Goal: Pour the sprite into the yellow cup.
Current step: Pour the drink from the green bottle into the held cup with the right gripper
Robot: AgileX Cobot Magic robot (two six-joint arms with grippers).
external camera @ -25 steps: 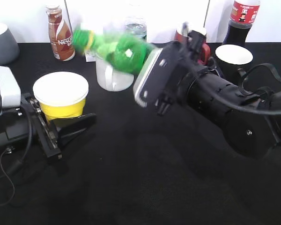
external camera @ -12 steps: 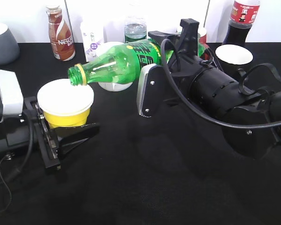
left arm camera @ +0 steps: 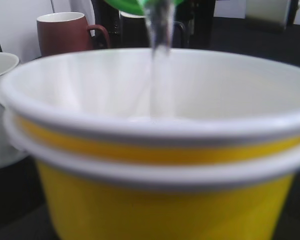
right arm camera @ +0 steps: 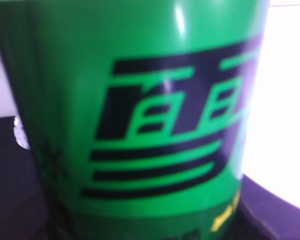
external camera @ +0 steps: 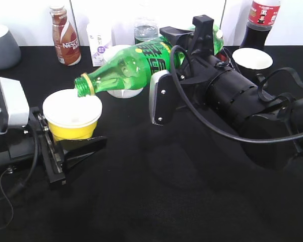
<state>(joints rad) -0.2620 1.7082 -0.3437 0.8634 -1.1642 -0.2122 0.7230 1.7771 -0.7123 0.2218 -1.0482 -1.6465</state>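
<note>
The sprite point(external camera: 126, 68) is a green bottle, tilted with its open neck down to the left, just above the yellow cup point(external camera: 73, 128). My right gripper point(external camera: 192, 50) is shut on its labelled body, which fills the right wrist view point(right arm camera: 140, 100). My left gripper point(external camera: 70, 146) is shut on the yellow cup's lower part and holds it upright. In the left wrist view the cup point(left arm camera: 160, 200) fills the frame, and a clear stream point(left arm camera: 159, 30) falls from the bottle's mouth into its white inside.
At the back stand a grey cup point(external camera: 0, 48), a brown Nescafe bottle point(external camera: 64, 35), a small white carton point(external camera: 99, 43), a water bottle point(external camera: 144, 30), a white mug point(external camera: 122, 92), a dark cup point(external camera: 252, 59) and a cola bottle point(external camera: 260, 20). A maroon mug point(left arm camera: 65, 32) shows behind the cup.
The right gripper has swung the sprite down so that its neck is over the cup. The left gripper has shifted the cup slightly right, under the mouth. Liquid now streams in.
</note>
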